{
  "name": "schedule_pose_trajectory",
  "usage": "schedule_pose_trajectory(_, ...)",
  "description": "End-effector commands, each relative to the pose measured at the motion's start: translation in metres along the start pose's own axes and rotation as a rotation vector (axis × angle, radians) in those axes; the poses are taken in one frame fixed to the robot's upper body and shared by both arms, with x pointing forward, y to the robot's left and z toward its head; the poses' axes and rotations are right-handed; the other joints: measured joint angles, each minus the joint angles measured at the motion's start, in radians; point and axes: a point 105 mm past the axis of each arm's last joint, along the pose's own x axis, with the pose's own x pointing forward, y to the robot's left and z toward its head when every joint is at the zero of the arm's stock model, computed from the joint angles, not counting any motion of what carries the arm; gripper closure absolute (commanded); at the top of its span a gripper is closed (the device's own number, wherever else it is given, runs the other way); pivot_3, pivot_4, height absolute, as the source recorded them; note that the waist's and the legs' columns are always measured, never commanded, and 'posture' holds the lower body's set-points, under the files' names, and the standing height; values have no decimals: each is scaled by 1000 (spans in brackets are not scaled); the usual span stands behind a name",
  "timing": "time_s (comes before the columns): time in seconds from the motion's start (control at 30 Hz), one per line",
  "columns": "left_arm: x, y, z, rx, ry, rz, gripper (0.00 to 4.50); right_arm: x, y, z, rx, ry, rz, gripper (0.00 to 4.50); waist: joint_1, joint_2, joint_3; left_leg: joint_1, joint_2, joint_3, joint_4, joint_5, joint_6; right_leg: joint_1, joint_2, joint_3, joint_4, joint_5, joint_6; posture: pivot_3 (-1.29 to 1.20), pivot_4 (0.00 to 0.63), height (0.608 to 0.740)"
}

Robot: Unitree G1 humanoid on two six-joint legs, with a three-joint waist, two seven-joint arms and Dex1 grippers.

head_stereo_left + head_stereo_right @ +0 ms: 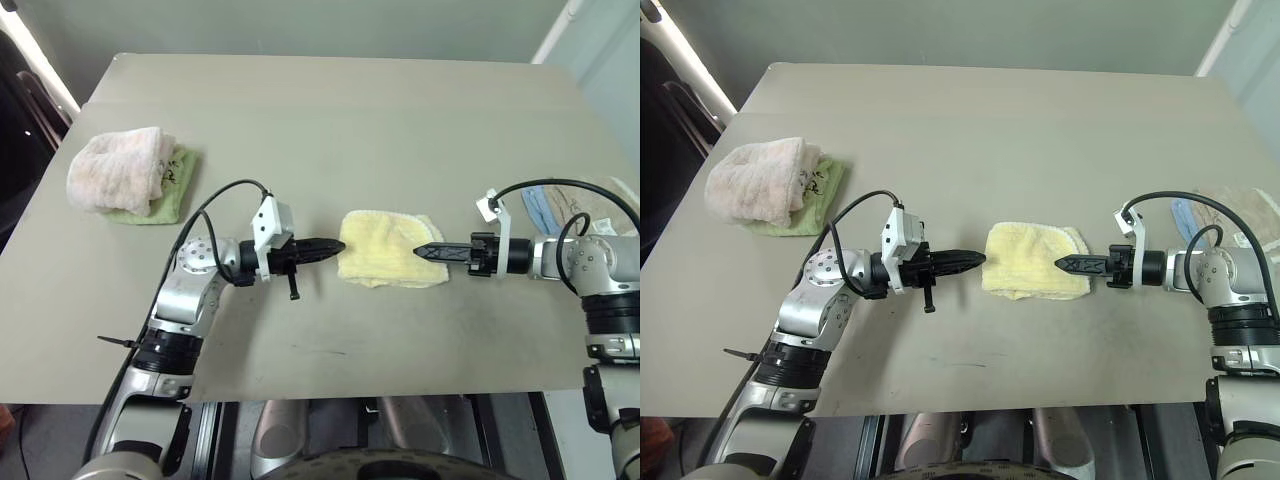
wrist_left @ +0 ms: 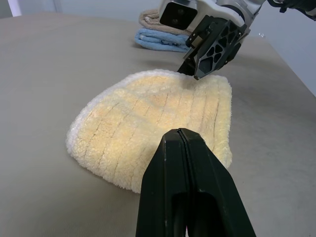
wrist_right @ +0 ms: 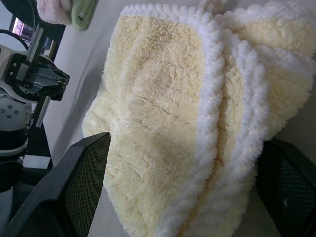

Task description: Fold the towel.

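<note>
The towel (image 1: 385, 250), pale yellow with a whitish corded edge, lies bunched in layers at the middle of the table (image 1: 330, 110). My left gripper (image 1: 337, 247) is shut and level, its tip just short of the towel's left edge with nothing in it. My right gripper (image 1: 422, 250) points in from the right, tip over the towel's right part. In the right wrist view its fingers (image 3: 79, 177) stand wide apart, open, one on each side of the towel's layered edge (image 3: 217, 113). The left wrist view shows the right gripper (image 2: 197, 71) at the towel's far edge.
A fluffy pink-white rolled towel (image 1: 115, 170) rests on a green cloth (image 1: 170, 200) at the table's left. A blue cloth (image 1: 540, 210) and a beige towel (image 2: 148, 19) lie at the right edge. The near table edge runs just behind both arms.
</note>
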Motion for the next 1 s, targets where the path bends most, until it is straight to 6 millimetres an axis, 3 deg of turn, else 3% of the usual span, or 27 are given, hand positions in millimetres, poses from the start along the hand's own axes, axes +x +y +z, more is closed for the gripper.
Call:
schedule_pose_trajectory(0.03, -2, 2, 4, 39, -6, 19, 4500, 1, 3, 4, -21, -16, 31, 970, 0, 0, 0, 0, 0, 0, 0, 0, 0, 0, 0, 0, 0, 1, -1, 0, 150, 697)
schedule_pose_trajectory(0.37, 1, 15, 4, 60, 19, 42, 4500, -3, 11, 20, -28, -95, 67, 4486, 1, 0, 0, 0, 0, 0, 0, 0, 0, 0, 0, 0, 0, 3, -6, 0, 150, 697)
schedule_pose_trajectory(0.6, 4, 19, 6, 62, 17, 23, 4500, -13, 38, 23, -79, -126, 125, 4486, 1, 0, 0, -1, 0, 0, -1, 0, 0, -1, 0, 0, 0, 3, -8, 0, 150, 697)
schedule_pose_trajectory(0.83, 4, 30, 7, 74, 21, 30, 4500, -48, 82, 52, -207, -331, 129, 4486, 5, 0, 0, -1, 0, 0, -1, 0, 0, -1, 0, 0, 0, 3, -7, 0, 150, 697)
schedule_pose_trajectory(1.0, 7, 35, 4, 81, 31, 32, 4500, -77, 79, 76, -228, -614, -34, 4486, 5, 0, 0, -1, 0, 0, -1, 0, 0, -1, 0, 0, 0, 2, -4, 0, 150, 697)
